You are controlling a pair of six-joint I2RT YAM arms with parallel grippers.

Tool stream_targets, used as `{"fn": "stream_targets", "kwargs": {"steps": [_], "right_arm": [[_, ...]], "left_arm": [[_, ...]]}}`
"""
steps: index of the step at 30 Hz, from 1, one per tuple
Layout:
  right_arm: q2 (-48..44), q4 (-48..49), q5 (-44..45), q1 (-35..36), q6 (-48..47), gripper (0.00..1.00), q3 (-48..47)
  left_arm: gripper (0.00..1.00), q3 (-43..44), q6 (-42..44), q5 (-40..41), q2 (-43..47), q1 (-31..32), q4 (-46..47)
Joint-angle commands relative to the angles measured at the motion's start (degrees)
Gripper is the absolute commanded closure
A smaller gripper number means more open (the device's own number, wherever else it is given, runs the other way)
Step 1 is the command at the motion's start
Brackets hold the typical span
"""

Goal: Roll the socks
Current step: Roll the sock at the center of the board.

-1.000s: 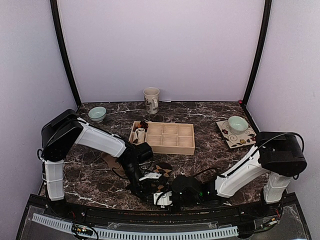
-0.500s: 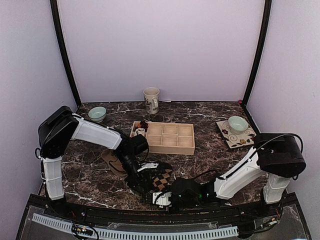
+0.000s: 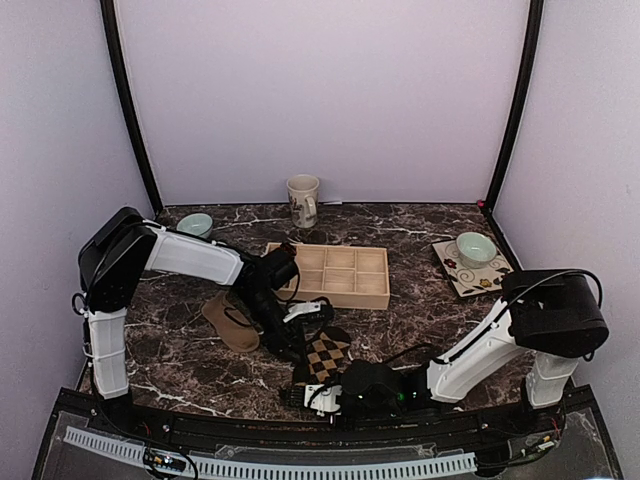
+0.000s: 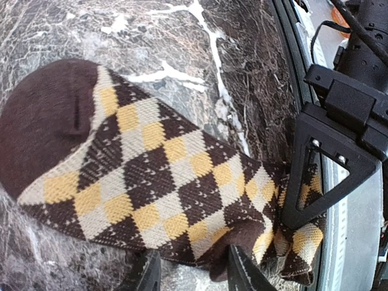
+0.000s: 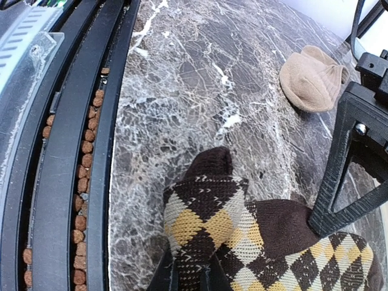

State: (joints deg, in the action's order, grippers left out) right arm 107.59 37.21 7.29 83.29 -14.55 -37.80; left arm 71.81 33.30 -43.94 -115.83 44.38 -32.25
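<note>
Right gripper (image 5: 188,276) tight on one end of the checked sock (image 5: 206,218), left gripper (image 4: 193,273) open at its edge

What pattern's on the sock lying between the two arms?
The argyle sock is dark brown with cream and yellow diamonds. The left wrist view shows it best.

I'm running this from afar in a lab test cell, not a home — plain lilac panels (image 3: 320,100) close in a marble-look table (image 3: 420,310), black poles (image 3: 128,110) frame the corners, a cable chain (image 3: 270,466) lines the near edge, and two white-and-black arms (image 3: 190,262) work among a mug (image 3: 302,200) and a wooden tray (image 3: 340,275).
</note>
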Motion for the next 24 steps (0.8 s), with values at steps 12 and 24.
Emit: {"fn": "stream_targets", "kwargs": {"steps": [12, 24], "right_arm": [[3.4, -5.9, -12.8, 0.4, 9.8, 0.98, 3.1], [4.6, -7.4, -21.3, -2.2, 11.3, 0.98, 1.4]], "left_arm": [[0.56, 1.2, -4.6, 5.7, 3.2, 0.4, 2.6], [0.62, 0.2, -4.2, 14.2, -2.8, 5.3, 7.4]]}}
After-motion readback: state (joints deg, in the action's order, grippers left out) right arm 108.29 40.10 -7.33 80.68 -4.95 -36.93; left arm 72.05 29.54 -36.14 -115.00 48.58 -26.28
